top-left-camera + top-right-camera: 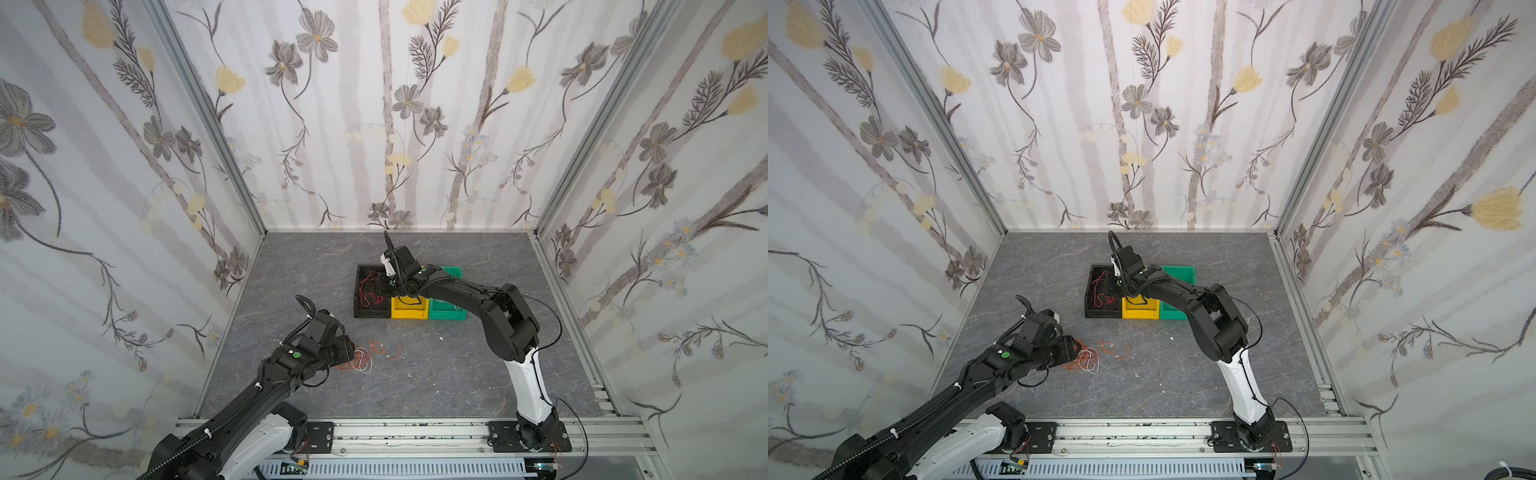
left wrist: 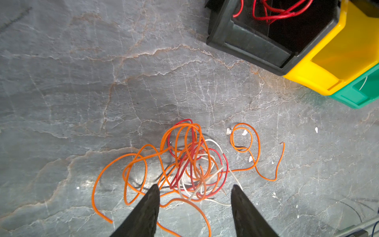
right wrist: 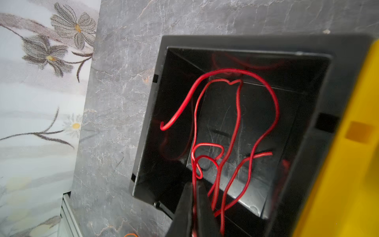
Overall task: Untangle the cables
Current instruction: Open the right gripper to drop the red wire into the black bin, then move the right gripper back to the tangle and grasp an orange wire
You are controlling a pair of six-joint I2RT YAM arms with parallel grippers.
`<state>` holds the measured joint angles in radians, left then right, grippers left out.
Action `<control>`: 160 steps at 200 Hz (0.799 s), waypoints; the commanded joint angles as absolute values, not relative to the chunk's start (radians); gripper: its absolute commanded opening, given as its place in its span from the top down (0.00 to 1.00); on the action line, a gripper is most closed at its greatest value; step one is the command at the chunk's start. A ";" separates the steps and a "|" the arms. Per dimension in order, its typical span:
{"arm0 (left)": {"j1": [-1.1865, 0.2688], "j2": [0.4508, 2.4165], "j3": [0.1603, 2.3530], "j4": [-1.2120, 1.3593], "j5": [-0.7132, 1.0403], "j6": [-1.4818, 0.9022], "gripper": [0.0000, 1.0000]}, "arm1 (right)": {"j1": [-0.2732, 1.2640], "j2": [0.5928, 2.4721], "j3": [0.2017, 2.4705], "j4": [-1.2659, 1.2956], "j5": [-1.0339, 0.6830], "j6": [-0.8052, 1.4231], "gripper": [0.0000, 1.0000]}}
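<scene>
Red wire (image 3: 235, 70), glossy loops in black bin (image 3: 246, 42), right end effector (image 3: 194, 184) pinching.

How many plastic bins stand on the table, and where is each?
3. They stand in one row: the black bin at the left end, the yellow bin in the middle, the green bin at the right end, partly under the right arm. I see no other.

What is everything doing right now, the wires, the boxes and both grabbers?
Tangle: knotted, lying loose, unheld.
Red cable: in black bin, pinched.
Black bin: holds red cable.
Yellow bin: seen part empty.
Green bin: white strand inside.
Left gripper: jaws open over tangle.
Right gripper: jaws shut on red cable.
</scene>
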<state>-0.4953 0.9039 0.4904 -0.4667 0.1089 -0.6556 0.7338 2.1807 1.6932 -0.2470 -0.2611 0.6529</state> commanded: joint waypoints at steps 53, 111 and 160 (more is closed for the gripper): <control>-0.494 0.896 0.489 -0.455 0.108 -0.672 0.42 | 0.735 2.094 1.687 -0.340 -0.244 0.589 0.65; -0.494 0.890 0.489 -0.472 0.114 -0.677 0.41 | 0.735 1.961 1.584 -0.316 -0.308 0.564 0.60; -0.496 0.908 0.482 -0.463 0.145 -0.683 0.38 | 0.750 1.845 1.413 -0.319 -0.371 0.539 0.58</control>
